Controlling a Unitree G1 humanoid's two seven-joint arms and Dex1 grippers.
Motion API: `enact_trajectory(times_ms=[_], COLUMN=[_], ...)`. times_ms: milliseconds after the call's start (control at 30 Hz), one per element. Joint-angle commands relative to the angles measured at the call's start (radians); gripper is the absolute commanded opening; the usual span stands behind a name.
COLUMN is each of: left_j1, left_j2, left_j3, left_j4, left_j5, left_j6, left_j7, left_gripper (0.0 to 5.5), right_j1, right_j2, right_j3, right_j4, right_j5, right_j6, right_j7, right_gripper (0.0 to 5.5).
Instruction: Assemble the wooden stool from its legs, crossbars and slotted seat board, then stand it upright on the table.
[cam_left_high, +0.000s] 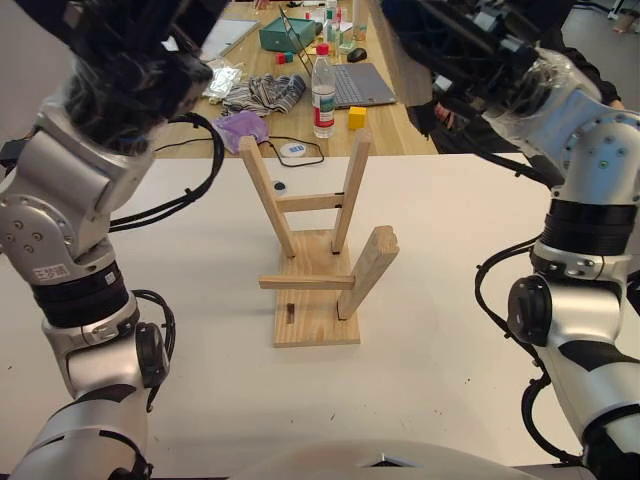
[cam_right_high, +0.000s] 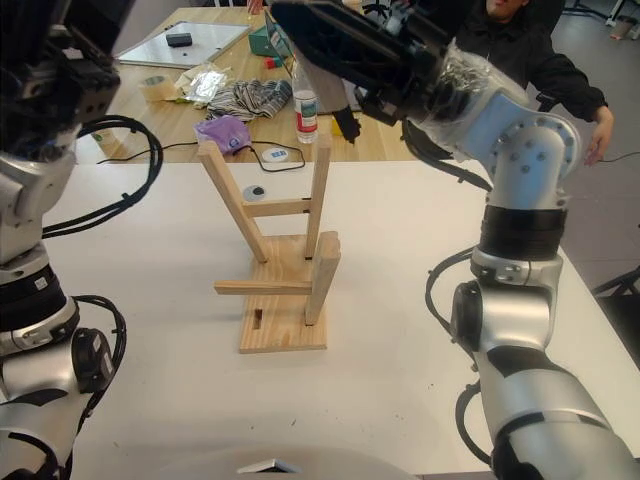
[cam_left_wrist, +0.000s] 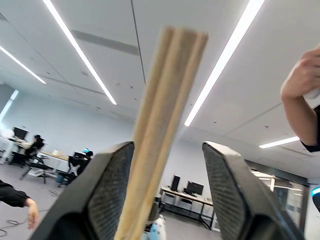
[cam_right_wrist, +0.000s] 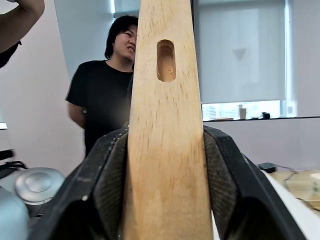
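Observation:
The slotted seat board (cam_left_high: 315, 325) lies flat mid-table on the white table (cam_left_high: 450, 250). Two legs (cam_left_high: 265, 195) (cam_left_high: 352, 190) lean up from its far half, joined by a crossbar (cam_left_high: 310, 203). A third leg (cam_left_high: 368, 270) stands tilted at the board's right edge with a crossbar (cam_left_high: 305, 282) sticking out to the left. My left gripper (cam_left_wrist: 167, 145) is raised high, shut on a thin wooden bar (cam_left_wrist: 165, 115) that points up between its fingers. My right gripper (cam_right_wrist: 165, 131), also held high, is shut on a wooden leg (cam_right_wrist: 165, 150) with an oval slot.
A wooden desk behind the table carries a water bottle (cam_left_high: 323, 90), a laptop (cam_left_high: 360, 85), a purple cloth (cam_left_high: 240, 128) and a yellow block (cam_left_high: 357, 117). A small white device with a cable (cam_left_high: 293, 150) and a black disc (cam_left_high: 279, 187) lie near the table's far edge.

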Motion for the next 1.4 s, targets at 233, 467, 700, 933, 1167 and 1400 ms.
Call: enact_trajectory(times_ms=[233,467,700,933,1167,1400], left_j1=[0.005,0.018,0.024,0.036,0.039,0.045], left_j2=[-0.042,-0.043,-0.057,-0.086,-0.124,-0.150], left_j3=[-0.034,-0.040,-0.011,-0.013,-0.036,-0.048], left_j4=[0.012,0.070,0.044,0.020,-0.008,-0.014], left_j5=[0.057,0.169,0.120,0.129,0.156,0.179], left_j6=[0.001,0.015,0.019,0.000,-0.015,-0.017], left_j7=[-0.051,-0.111,-0.103,-0.082,-0.056,-0.046], left_gripper=[2.51,2.51,2.51,2.51,2.51,2.11], right_j1=[-0.018,-0.032,-0.015,0.024,0.049,0.054], right_j2=[0.055,0.079,0.072,0.062,0.048,0.044], right_j3=[0.066,0.027,0.052,0.132,0.166,0.186], right_j4=[-0.022,-0.030,-0.018,-0.080,-0.098,-0.103], right_j5=[-0.019,0.003,-0.016,-0.083,-0.120,-0.163], right_j6=[0.021,0.022,0.019,0.014,0.000,-0.016], right_j7=[0.077,0.025,0.031,0.040,0.054,0.063], right_gripper=[2.03,2.03,2.03,2.03,2.03,2.03])
